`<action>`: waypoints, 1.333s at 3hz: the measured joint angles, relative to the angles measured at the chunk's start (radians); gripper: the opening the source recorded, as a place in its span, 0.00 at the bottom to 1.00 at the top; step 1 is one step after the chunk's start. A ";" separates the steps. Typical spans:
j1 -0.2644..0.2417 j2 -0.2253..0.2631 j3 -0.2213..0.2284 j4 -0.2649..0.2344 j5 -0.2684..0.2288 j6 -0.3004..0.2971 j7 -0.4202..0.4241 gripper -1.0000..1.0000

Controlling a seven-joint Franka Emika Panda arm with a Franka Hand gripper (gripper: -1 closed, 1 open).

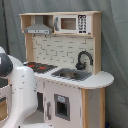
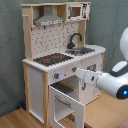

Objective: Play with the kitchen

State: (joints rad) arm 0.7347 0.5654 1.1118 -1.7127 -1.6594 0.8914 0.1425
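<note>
1. Toy kitchen (image 2: 60,65) stood upright on wooden floor (image 2: 107,112) against grey-green curtain (image 2: 12,50) in the second exterior view; same unit seen from the opposite side in the first exterior view (image 1: 75,60).
2. Noted on kitchen: grey hood (image 2: 49,21) and microwave panel (image 2: 76,11) up top, tile-patterned back (image 2: 52,40), black faucet (image 2: 75,40) over sink (image 2: 84,50), red-ringed stove (image 2: 52,59).
3. Oven door (image 2: 64,106) hung swung outward at the second exterior view's lower centre, cavity exposed behind it.
4. Arm (image 2: 107,82) reached in from the second exterior view's right, white forearm roughly level, tip at kitchen front just under bench edge, close by knob panel (image 2: 62,75).
5. Gripper (image 2: 78,73) appeared near or against front panel; contact not resolvable. State of jaws: cannot tell — spread or pressed together not visible in either view.
6. In the first exterior view, only bulky white arm body (image 1: 20,95) showed at the first exterior view's left, blocking lower oven area.
7. Judged step: working along front fascia with door already open — likely addressing a knob or upper edge of oven opening.
8. Judged next move: small, slow advance to settle on chosen knob or door edge; alignment square to panel needed; light force only, since tall unit could rock or open door could be bumped by forearm.
</note>
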 joint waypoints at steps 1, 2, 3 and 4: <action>0.040 0.029 -0.024 0.026 -0.085 -0.004 0.002 1.00; 0.086 0.063 -0.051 0.056 -0.210 -0.004 0.014 1.00; 0.115 0.089 -0.065 0.074 -0.320 -0.004 0.042 1.00; 0.129 0.106 -0.070 0.077 -0.413 -0.004 0.088 1.00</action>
State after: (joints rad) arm 0.8636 0.6716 1.0423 -1.6353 -2.0721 0.8871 0.2302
